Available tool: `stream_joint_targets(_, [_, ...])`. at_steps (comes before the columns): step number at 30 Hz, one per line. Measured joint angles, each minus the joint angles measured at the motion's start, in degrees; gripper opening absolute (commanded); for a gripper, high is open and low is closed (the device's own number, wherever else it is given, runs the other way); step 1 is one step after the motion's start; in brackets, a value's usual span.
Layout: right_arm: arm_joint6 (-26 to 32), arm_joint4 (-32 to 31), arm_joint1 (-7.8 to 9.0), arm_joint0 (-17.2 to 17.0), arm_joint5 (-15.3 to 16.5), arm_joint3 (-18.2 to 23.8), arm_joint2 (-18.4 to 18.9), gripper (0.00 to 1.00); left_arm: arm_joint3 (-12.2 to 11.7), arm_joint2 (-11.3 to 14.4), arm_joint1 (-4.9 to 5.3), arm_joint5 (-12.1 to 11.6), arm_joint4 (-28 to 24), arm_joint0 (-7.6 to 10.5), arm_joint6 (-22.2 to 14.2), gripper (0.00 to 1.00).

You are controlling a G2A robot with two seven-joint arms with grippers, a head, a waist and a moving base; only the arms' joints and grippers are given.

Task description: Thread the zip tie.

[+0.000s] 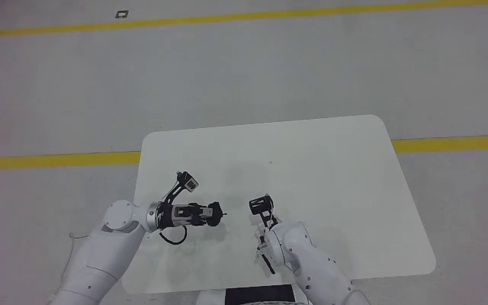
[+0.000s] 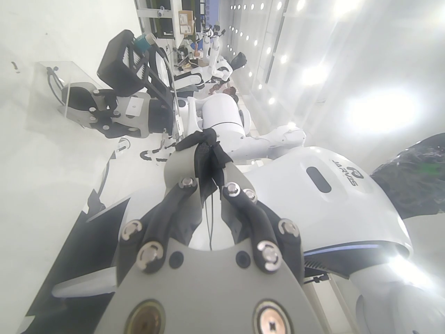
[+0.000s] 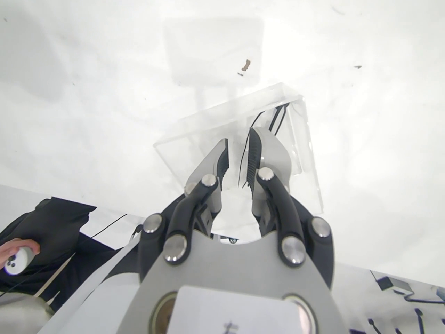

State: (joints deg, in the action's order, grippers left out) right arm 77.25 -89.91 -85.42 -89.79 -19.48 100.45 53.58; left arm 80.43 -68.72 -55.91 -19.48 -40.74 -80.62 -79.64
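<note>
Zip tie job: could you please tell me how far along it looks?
Done: the left gripper is shut on a dark bundle. In hand: the thin black zip tie runs between the right gripper's open fingers, at the clear box. Left: probably gripping the strand and threading it; its head is too small to judge.

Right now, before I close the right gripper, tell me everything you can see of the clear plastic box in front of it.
The clear plastic box is a see-through, straight-sided block with crisp edges, acrylic by its look, resting flat on the white table. It sits at the open right gripper, whose fingertips are already within its outline; I cannot tell whether they touch. Thin black zip tie strands loop at one upper corner, and one strand trails back between the fingers.
</note>
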Motion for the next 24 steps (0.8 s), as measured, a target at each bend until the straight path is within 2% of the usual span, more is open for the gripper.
stream_joint_targets(13, [-0.1, 0.0, -0.40, 0.1, 0.0, -0.7, 0.5, 0.12, 0.0, 0.0, 0.00, 0.0, 0.0, 0.00, 0.0, 0.00])
stream_joint_targets(18, [-0.1, 0.0, -0.44, 0.2, 0.0, -1.1, 0.6, 0.03, 0.0, 0.0, 0.00, 0.0, 0.0, 0.00, 0.0, 0.00])
stream_joint_targets(24, [-0.3, 0.0, -0.48, 0.3, 0.0, -1.6, 0.8, 0.00, 0.0, 0.0, 0.00, 0.0, 0.0, 0.00, 0.0, 0.00])
